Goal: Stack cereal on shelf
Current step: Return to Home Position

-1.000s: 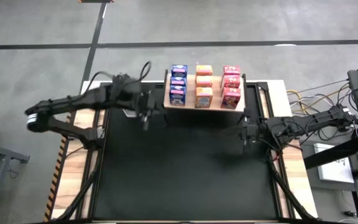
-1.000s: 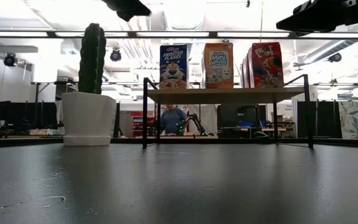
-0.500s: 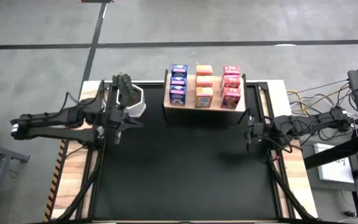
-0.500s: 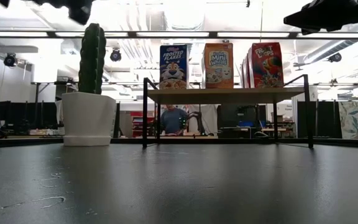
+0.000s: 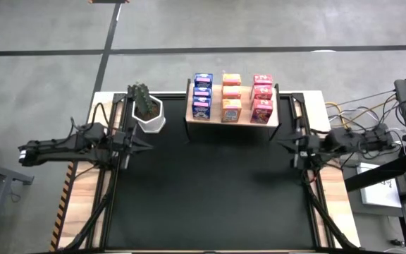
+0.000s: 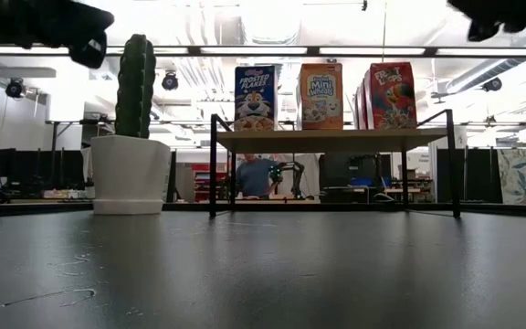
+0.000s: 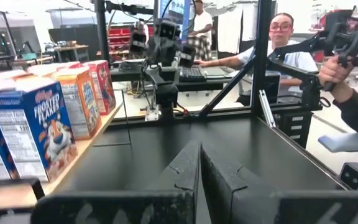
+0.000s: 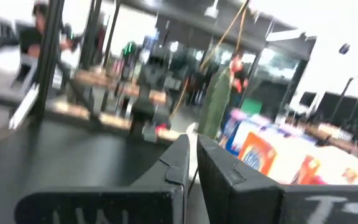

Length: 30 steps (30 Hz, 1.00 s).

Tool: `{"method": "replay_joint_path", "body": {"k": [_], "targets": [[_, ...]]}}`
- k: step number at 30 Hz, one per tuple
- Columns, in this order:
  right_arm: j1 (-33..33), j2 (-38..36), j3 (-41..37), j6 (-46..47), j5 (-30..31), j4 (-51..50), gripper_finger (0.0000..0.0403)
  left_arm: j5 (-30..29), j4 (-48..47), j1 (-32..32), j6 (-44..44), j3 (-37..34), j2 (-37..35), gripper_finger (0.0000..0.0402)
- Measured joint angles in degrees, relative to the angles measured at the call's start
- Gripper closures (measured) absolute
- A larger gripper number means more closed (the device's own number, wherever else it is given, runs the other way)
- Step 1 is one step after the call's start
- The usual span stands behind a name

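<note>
Nine small cereal boxes stand upright in three rows on the wooden shelf (image 5: 231, 116) at the table's far side: blue (image 5: 201, 97), orange (image 5: 231, 99), red (image 5: 262, 99). The low view shows the front blue (image 6: 255, 97), orange (image 6: 320, 95) and red (image 6: 392, 94) boxes on the shelf board (image 6: 331, 140). My left gripper (image 5: 141, 144) hovers shut near the table's left edge, pointing level at the right side. My right gripper (image 5: 288, 146) hovers shut at the right edge, facing the left side. Neither holds anything.
A white pot with a cactus (image 5: 148, 113) stands left of the shelf, just beyond my left gripper. The black mat (image 5: 210, 204) stretches between the two arms. Beyond the table's right side sits a person (image 7: 281, 37), whose hand (image 7: 337, 65) rests at a keyboard.
My left gripper has drawn back from beside the shelf toward the table's left edge, past the cactus pot, sinking and levelling out. My right gripper has pulled back a little toward the right edge. Both have stayed shut, and the boxes have not moved.
</note>
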Motion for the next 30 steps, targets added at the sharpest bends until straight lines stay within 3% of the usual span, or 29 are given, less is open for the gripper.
{"method": "replay_joint_path", "body": {"k": [9, 30], "targets": [[0.02, -7.92, -3.16, -1.87, 0.24, 0.21, 0.0381, 0.0, 2.49, 0.0, -3.42, -6.49, -5.84, 0.0401], [0.0, -8.01, -5.16, -1.87, 0.52, -1.64, 0.0381, -0.02, 6.06, 0.02, -4.42, -13.01, -8.28, 0.0402]]}}
